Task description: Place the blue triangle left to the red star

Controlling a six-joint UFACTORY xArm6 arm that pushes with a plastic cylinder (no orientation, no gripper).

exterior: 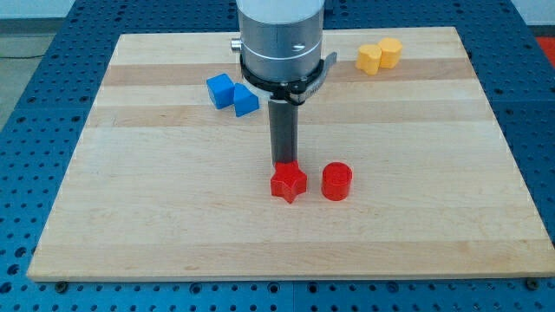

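Observation:
The red star lies near the middle of the wooden board. My tip stands right at the star's upper edge, touching or nearly touching it. The blue triangle lies up and to the view's left of the tip, right beside a blue cube on its left. The rod comes down from the grey arm head at the view's top.
A red cylinder stands just right of the red star. Two yellow blocks sit together at the board's top right. A blue perforated table surrounds the board.

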